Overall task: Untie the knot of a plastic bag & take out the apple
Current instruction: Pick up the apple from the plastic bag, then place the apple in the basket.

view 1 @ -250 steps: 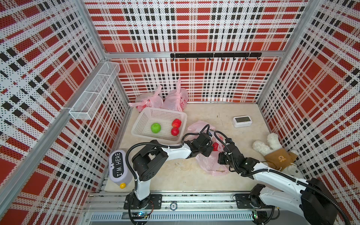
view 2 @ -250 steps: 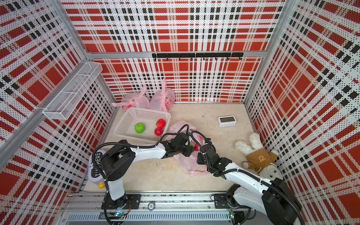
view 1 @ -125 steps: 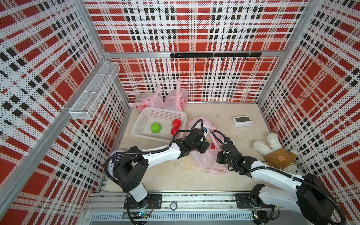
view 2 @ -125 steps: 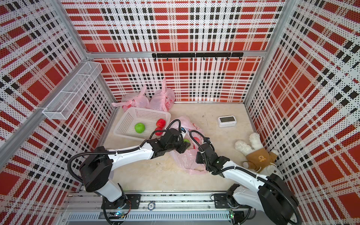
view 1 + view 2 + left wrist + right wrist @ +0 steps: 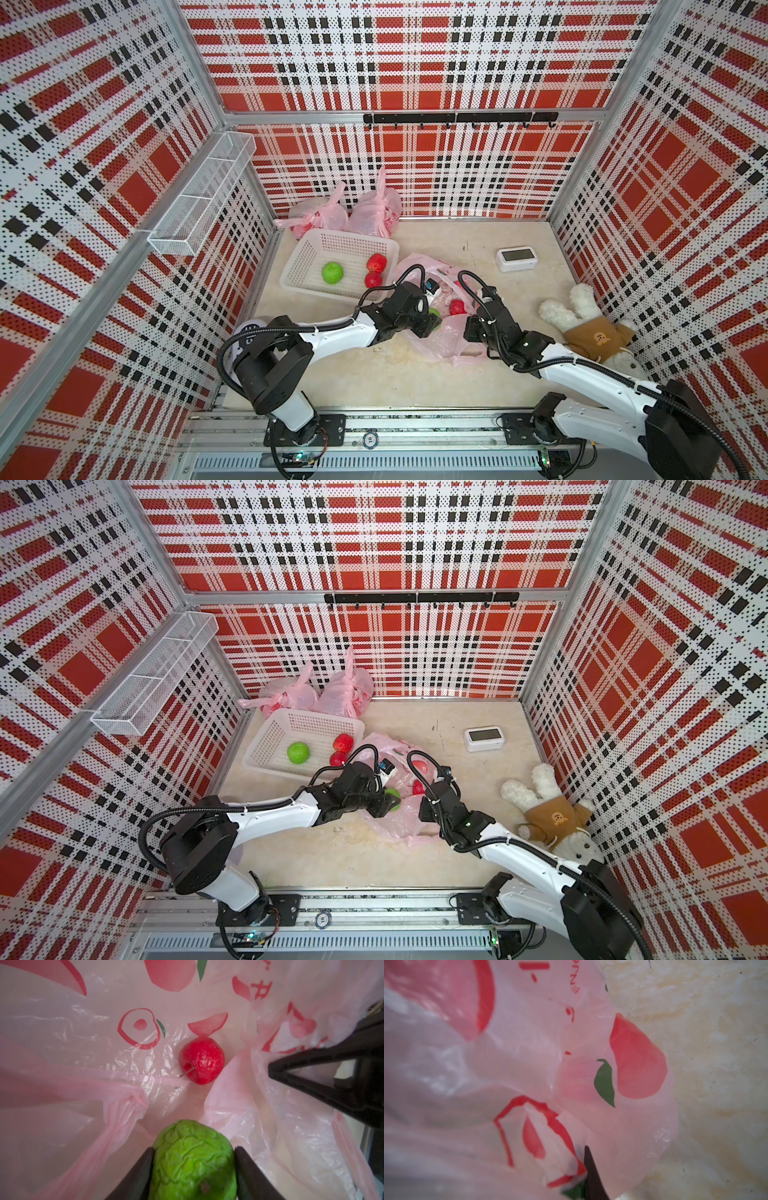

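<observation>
A pink plastic bag (image 5: 451,340) printed with apples lies open in the middle of the floor in both top views. My left gripper (image 5: 194,1147) reaches into its mouth and is shut on a wrinkled green apple (image 5: 194,1159), which also shows in a top view as a green apple (image 5: 393,804) at the jaws. A red apple (image 5: 202,1060) with a stem lies deeper inside the bag. My right gripper (image 5: 473,328) is shut on the bag's film at the right side of the mouth. Only one dark finger (image 5: 591,1174) shows through the plastic there.
A white basket (image 5: 316,249) at the back left holds one green and two red apples. Behind it two knotted pink bags (image 5: 376,212) lean on the wall. A small white clock (image 5: 516,258) and a plush toy (image 5: 590,328) lie to the right.
My left arm has swung its elbow down and to the left, and its gripper has drawn slightly back with the green apple. The right gripper has stayed on the bag.
</observation>
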Controlling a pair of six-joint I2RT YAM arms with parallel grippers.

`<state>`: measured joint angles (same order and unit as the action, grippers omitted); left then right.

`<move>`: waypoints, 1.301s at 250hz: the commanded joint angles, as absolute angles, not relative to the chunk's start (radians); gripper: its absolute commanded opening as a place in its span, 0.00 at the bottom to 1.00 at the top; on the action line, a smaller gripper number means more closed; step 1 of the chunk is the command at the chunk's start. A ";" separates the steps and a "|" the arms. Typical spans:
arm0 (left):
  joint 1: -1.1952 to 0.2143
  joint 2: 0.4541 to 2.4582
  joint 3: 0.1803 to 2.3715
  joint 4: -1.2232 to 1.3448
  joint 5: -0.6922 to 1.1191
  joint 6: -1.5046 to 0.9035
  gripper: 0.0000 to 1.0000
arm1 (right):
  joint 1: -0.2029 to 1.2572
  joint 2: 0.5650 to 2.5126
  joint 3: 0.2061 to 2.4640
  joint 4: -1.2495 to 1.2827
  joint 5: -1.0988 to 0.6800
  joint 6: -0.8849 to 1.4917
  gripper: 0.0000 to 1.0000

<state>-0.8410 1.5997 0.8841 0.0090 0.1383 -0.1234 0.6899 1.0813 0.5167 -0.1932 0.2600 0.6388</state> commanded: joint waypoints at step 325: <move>-0.273 1.320 0.931 -0.122 0.174 -0.227 0.54 | 0.664 1.107 0.533 -0.186 0.251 0.609 0.00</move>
